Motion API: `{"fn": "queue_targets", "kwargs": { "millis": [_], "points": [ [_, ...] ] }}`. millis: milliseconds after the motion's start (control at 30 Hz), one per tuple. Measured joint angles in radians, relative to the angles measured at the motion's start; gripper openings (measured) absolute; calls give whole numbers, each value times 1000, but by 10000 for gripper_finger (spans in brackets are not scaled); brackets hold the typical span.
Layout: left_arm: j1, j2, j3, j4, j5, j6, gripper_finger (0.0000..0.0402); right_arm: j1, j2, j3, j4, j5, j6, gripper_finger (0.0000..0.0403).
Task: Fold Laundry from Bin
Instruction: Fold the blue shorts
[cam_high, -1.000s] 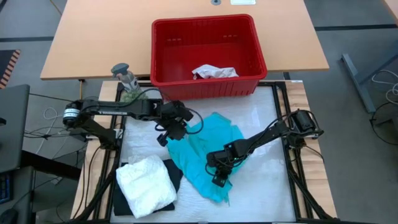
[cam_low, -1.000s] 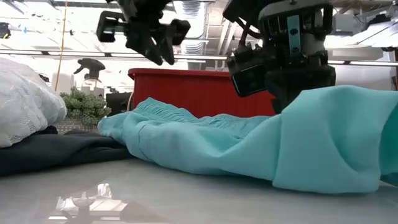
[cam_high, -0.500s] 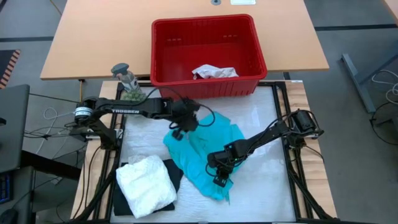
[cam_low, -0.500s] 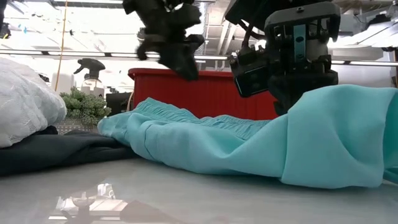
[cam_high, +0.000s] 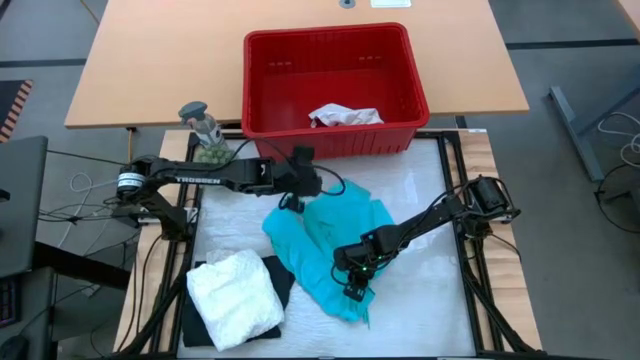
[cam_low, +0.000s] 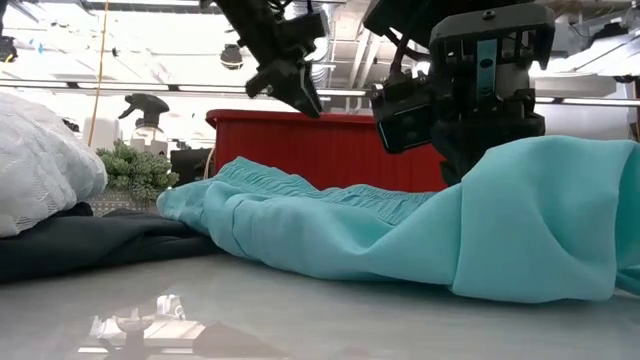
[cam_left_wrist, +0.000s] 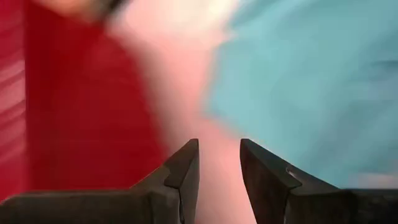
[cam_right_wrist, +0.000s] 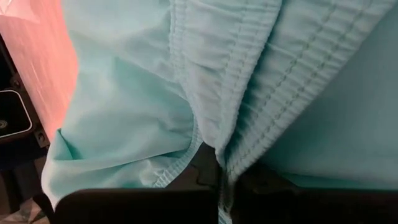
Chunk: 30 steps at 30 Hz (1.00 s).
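A teal garment (cam_high: 330, 235) lies crumpled in the middle of the table. My right gripper (cam_high: 353, 283) is shut on its near part, and in the low view a raised fold of it (cam_low: 540, 220) hides the fingers. My left gripper (cam_high: 298, 190) hovers open over the garment's far left edge with nothing between its fingers (cam_left_wrist: 219, 152). At the near left, a folded white lacy garment (cam_high: 235, 297) rests on a black one (cam_high: 278, 272). The red bin (cam_high: 330, 40) stands at the far side with a white garment (cam_high: 345, 116) inside. My right gripper pinches a bunch of the teal garment at its gathered elastic band (cam_right_wrist: 233, 146), several layers together. The fingers come slanting down from above. The cloth is raised at the grip and hangs slack around it, while the remainder lies on the table.
A spray bottle and a small green plant (cam_high: 205, 135) stand at the far left, next to the bin. Bare white table surface (cam_high: 425, 290) shows to the right of the teal garment.
My left gripper has moved toward the table's right and a little toward the bin, over the teal garment's far edge, and its wrist has rolled and tipped. My right gripper and the teal garment have stayed in place.
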Motion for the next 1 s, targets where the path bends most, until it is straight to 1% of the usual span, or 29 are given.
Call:
{"fn": "queue_targets", "kwargs": {
  "millis": [67, 133, 167, 233, 267, 367, 467, 500, 567, 667, 733, 800, 867, 933, 1000],
  "points": [
    [8, 6, 22, -103, 214, 27, 103, 0, 0, 0, 0, 0, -2, 32],
    [30, 46, 64, -220, 464, 26, 96, 0, 0, 0, 2, 6, -2, 32],
    [45, 77, 89, -288, 568, 22, 92, 0, 0, 0, 3, 7, -2, 32],
    [78, 149, 146, -409, 698, 19, 88, 0, 0, 0, 8, 8, -2, 32],
    [91, 182, 182, -436, 731, 14, 88, 0, 0, 0, 9, 8, -2, 32],
    [120, 292, 331, -557, 774, -44, 103, 0, 0, 0, 11, 11, -3, 32],
    [130, 421, 477, -782, 773, -16, 139, 0, 0, 0, 13, 14, -10, 32],
    [130, 445, 502, -808, 771, -6, 155, 0, 0, 0, 14, 14, -18, 32],
    [127, 468, 543, -793, 741, -26, 189, 0, 0, 0, 15, 20, -27, 32],
    [118, 473, 560, -801, 610, -22, 244, 0, 0, 0, 21, 38, -37, 32],
    [118, 482, 556, -796, 554, -7, 277, -1, 0, 0, 30, 46, -51, 32],
    [129, 482, 556, -775, 561, -4, 301, -1, 0, 0, 31, 54, -54, 32],
    [147, 477, 558, -766, 613, -6, 315, -1, 0, 0, 31, 56, -63, 32],
    [167, 477, 558, -766, 642, -2, 321, -1, 0, 0, 31, 55, -74, 32],
    [184, 478, 558, -767, 649, 4, 322, 3, 0, 0, 31, 56, -82, 32]
  ]
}}
